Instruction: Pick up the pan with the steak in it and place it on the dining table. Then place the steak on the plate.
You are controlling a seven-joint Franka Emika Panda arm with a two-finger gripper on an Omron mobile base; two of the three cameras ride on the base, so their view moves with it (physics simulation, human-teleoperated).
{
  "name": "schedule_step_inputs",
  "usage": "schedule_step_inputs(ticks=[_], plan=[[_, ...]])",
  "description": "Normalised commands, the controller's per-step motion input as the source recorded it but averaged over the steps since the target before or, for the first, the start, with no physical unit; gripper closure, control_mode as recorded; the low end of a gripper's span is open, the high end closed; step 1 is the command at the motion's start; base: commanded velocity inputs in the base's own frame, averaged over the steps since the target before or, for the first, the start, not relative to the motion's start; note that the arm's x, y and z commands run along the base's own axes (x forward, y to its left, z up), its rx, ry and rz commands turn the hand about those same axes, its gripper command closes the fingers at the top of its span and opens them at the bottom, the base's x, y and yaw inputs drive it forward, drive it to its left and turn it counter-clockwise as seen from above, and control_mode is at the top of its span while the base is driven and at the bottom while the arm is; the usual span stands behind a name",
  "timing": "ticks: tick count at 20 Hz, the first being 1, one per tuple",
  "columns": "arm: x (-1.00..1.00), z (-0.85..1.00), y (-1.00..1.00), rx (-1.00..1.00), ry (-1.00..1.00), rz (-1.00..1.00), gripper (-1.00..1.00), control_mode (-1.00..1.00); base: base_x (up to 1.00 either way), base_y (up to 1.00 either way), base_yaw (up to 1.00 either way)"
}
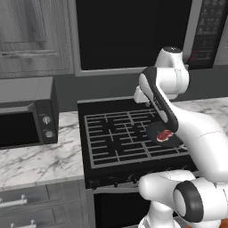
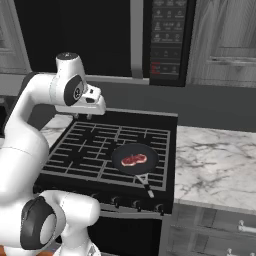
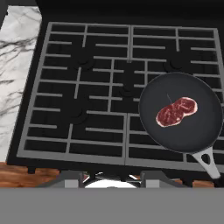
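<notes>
Now the black pan (image 3: 180, 113) sits on the stove (image 3: 87, 87) at the right of the hand view, with the red steak (image 3: 176, 112) inside. It lies far from the jaws, and I cannot tell if they are open. No writing is clear enough to read.

Black stove (image 3: 87, 100) – marble counter (image 2: 215, 165), grey cabinets (image 1: 31, 35).

The black stove (image 3: 87, 87) carries the pan (image 3: 183, 111) on its grates, toward the front right corner. The steak (image 3: 176, 111) lies inside the pan. Marble bench (image 2: 215, 160) flanks the stove.
</notes>
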Motion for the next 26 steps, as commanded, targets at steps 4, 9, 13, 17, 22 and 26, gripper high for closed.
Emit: schedule_step_inputs(ticks=[4, 9, 13, 17, 22, 26], plan=[[-0.10, 0.00, -0.04, 0.00, -0.02, 0.00, -1.00, -1.00, 0.00, 0.00, 0.00], [-0.34, -0.06, -0.20, 0.00, -0.06, 0.00, -1.00, -1.00, 0.00, 0.00, 0.00], [-0.41, -0.23, -0.34, -0.03, -0.04, 0.00, -1.00, -1.00, 0.00, 0.00, 0.00], [-0.42, -0.29, -0.43, -0.04, -0.02, 0.00, -1.00, -1.00, 0.00, 0.00, 0.00], [-0.37, -0.31, -0.49, -0.03, -0.01, -0.01, -1.00, -1.00, 0.00, 0.00, 0.00], [-0.20, -0.29, -0.58, 0.00, 0.00, -0.05, -1.00, -1.00, 0.00, 0.00, 0.00]])
